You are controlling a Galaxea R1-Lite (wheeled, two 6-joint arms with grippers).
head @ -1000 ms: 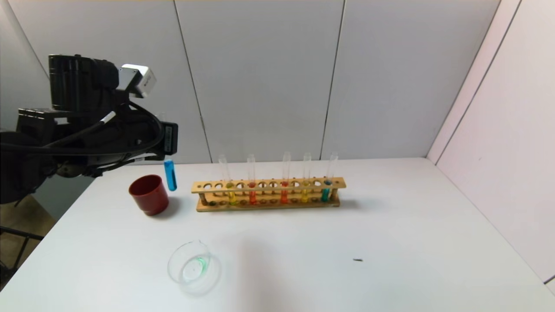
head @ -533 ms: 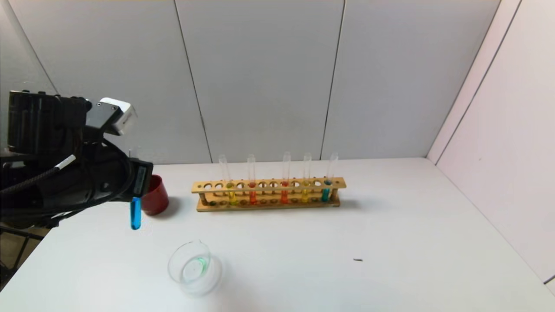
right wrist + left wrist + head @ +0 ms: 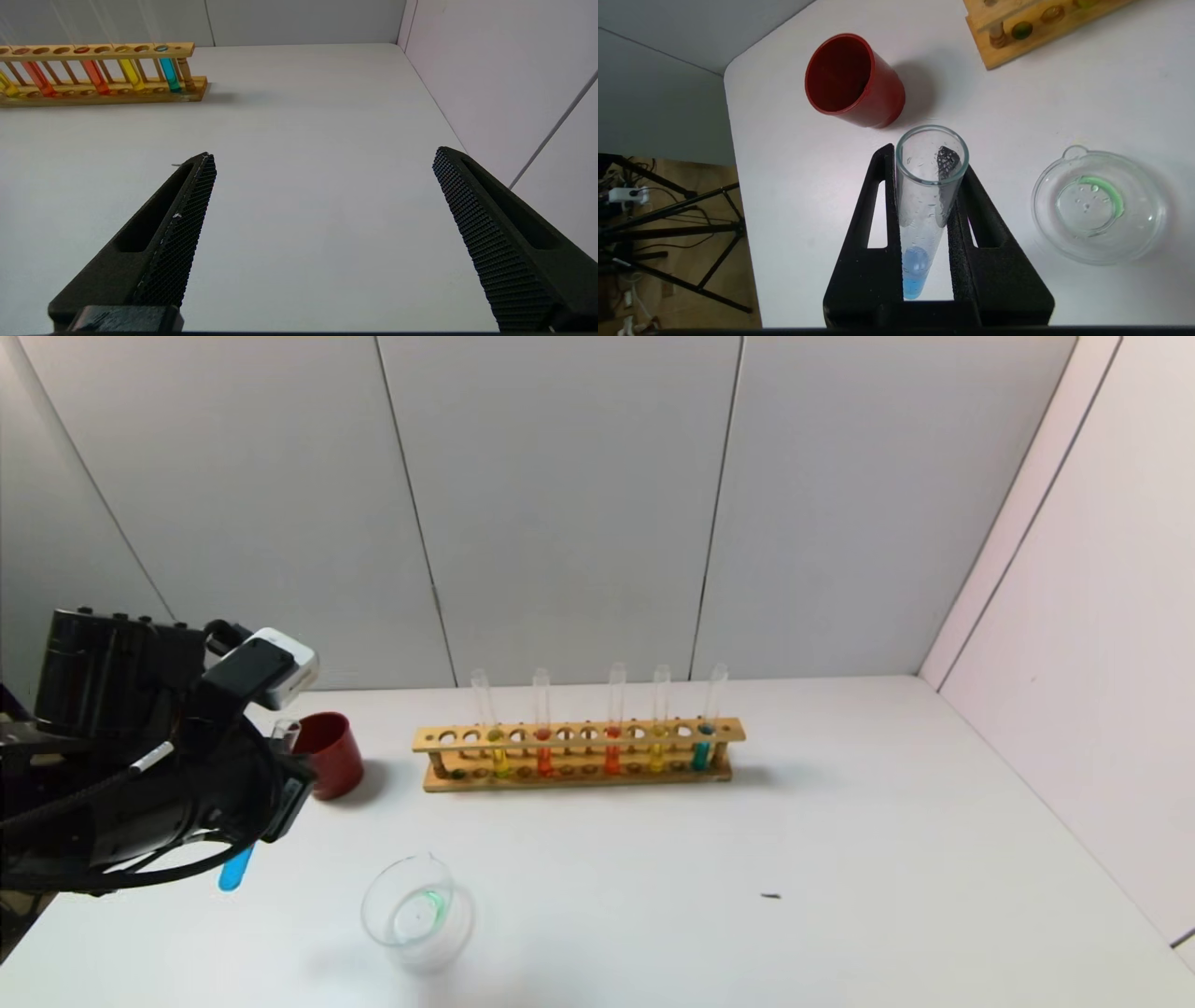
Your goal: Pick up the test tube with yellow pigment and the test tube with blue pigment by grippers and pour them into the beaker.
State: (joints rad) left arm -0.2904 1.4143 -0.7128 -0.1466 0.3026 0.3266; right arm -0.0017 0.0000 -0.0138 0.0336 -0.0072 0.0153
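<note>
The beaker (image 3: 417,913) sits nearest the robot on the white table (image 3: 840,859), with a small trace of green liquid at its bottom. Just to its left, the left gripper (image 3: 924,186) hangs above the table, its jaws pinching the test tube with blue pigment (image 3: 235,868), which hangs tilted with its blue end down and its open mouth up. The right gripper (image 3: 322,163) hovers high over bare table on the right, jaws spread wide and holding nothing.

The step in hand looks like carrying the blue tube to the beaker for pouring. To do it well, the tube's mouth should come over the middle of the beaker before any tipping starts, and the tilt should be slow, since the tube is thin and the beaker low and light.

Farther back stands one dark red cup (image 3: 328,755). Beyond it, to the right, one wooden rack (image 3: 579,751) holds five tubes: two yellow, two orange-red and one teal-blue. The test tube with yellow pigment (image 3: 658,751) is taken as the yellow one nearer the rack's right end, though either could serve.
</note>
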